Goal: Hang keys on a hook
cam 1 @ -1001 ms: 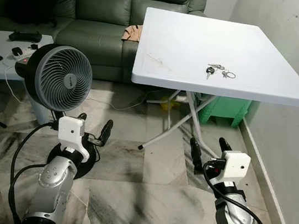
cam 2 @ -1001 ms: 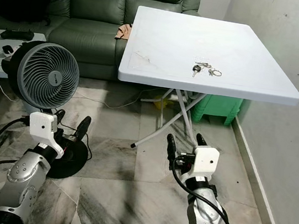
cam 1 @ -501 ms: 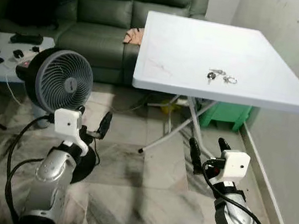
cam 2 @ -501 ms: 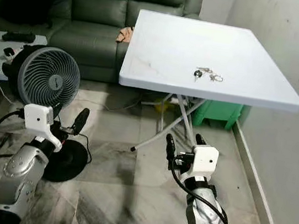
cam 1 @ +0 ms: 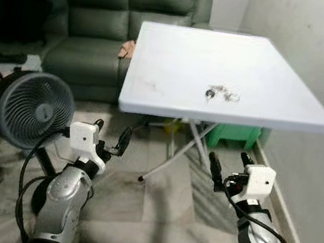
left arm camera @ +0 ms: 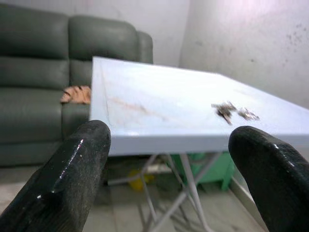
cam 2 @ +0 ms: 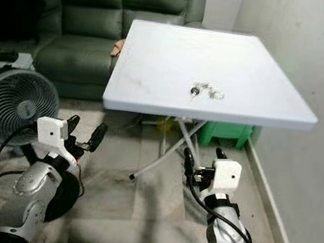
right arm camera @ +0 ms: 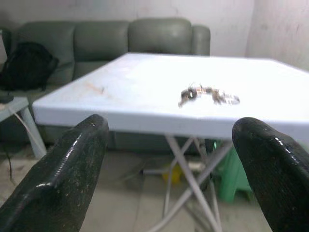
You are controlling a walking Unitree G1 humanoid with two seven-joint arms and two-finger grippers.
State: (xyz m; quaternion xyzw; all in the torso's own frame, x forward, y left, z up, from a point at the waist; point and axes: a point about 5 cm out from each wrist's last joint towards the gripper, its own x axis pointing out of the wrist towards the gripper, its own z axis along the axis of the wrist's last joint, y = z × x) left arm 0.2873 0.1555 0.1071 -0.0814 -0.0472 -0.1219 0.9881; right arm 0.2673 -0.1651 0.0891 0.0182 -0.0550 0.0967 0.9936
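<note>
A bunch of keys [cam 1: 221,94] with a ring lies on the white folding table [cam 1: 177,57], toward its front right; the keys [right arm camera: 205,95] and the keys [left arm camera: 232,110] also appear in both wrist views. My left gripper [cam 1: 111,138] is held open, a little above table height and in front of the table's front left corner. My right gripper [cam 1: 229,165] is open too, in front of the table's front edge, roughly in line with the keys. Neither holds anything. I see no hook.
A grey round fan [cam 1: 29,109] on a black base stands at my left, close to the left arm. Behind the table is a dark green sofa [cam 1: 97,22]. A green stool [cam 1: 232,134] sits under the table. A wall [cam 1: 314,70] runs along the right.
The camera has moved forward and to the right; the table and keys now sit nearer and more central, the fan further left. Both grippers stay open and raised.
</note>
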